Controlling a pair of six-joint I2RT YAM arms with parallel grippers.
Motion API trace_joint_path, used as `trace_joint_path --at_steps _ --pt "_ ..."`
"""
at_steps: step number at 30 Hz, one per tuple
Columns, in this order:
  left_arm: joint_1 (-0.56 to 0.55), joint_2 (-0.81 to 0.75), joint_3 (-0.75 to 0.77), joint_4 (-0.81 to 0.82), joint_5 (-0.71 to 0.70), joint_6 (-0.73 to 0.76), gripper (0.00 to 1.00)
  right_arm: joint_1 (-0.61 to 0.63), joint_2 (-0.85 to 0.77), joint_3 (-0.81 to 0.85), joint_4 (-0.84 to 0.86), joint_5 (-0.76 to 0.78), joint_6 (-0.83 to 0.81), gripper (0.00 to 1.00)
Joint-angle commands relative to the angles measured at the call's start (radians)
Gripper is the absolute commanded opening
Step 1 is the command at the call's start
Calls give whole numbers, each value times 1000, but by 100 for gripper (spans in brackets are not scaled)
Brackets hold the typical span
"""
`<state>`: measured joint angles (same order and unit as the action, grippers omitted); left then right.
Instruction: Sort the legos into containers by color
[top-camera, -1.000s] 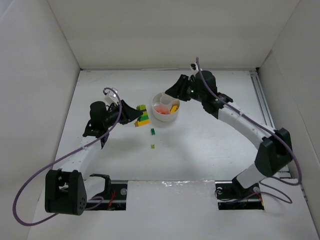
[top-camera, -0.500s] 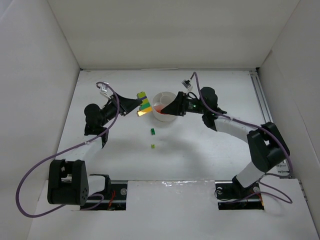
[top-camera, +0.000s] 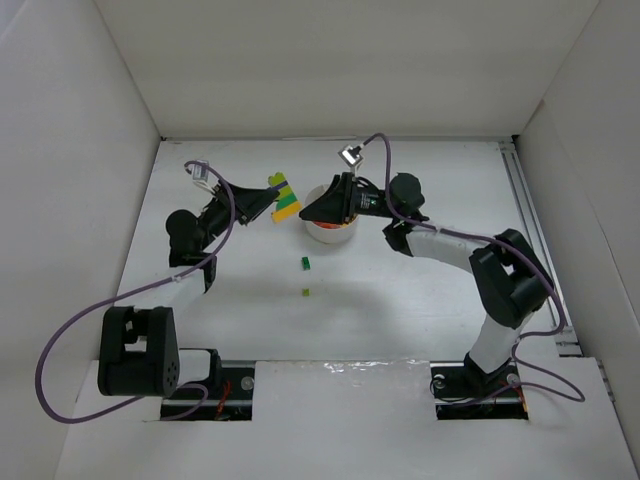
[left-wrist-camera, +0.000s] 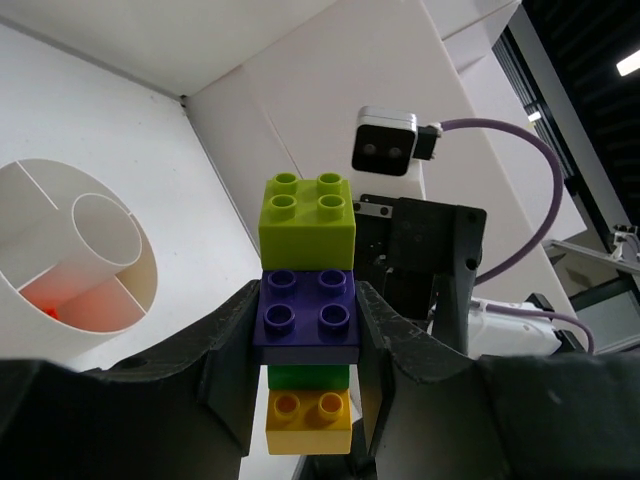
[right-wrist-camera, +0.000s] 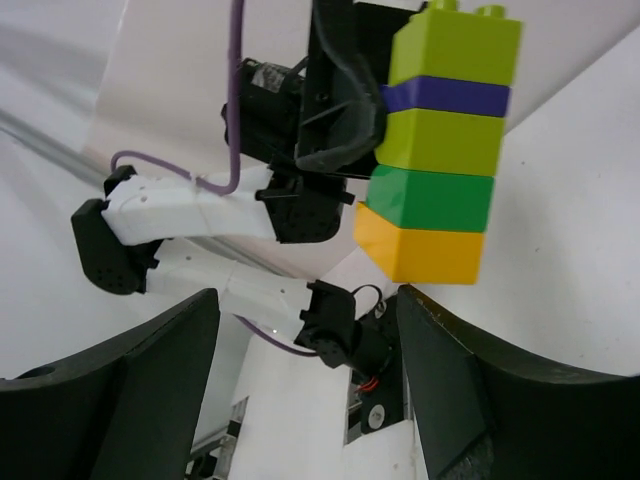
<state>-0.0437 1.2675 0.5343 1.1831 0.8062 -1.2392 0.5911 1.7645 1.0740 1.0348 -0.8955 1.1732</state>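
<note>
Top view: lego clump (top-camera: 284, 197) aloft, just left of dish (top-camera: 331, 238), gripped by left fingers (top-camera: 258, 204). Long axis tilted, lime end up, yellow end nearest dish. Right fingers (top-camera: 314, 208) just beside clump, dish side.

Left wrist: fingers clamp purple brick mid-stack.

Right wrist: fingers spread, empty, clump ahead. Judged light, rigid, slick (studs bind tight). Pinch yellow end brick on flat sides.

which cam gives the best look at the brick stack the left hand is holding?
Right wrist: the brick stack is side-on, every layer clear: lime, purple, lime, green, yellow. Left wrist shows its stud face, pinched in the left hand, whose fingers cover its sides. Top external shows it small, colours still separable.
</note>
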Motion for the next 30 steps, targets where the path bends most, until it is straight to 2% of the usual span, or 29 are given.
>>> trace_joint_path --at_steps 1,3,10,30 --pt "4 -8 36 107 21 -45 6 13 -7 15 128 -51 -21 77" --pt "4 -8 36 107 30 -57 5 22 -16 15 59 -66 -46 78" --pt "4 -28 36 98 50 -48 4 -25 -25 -23 -19 -43 -84 77" --pt "-50 -59 27 56 79 -29 4 -5 44 79 -12 -31 -113 75"
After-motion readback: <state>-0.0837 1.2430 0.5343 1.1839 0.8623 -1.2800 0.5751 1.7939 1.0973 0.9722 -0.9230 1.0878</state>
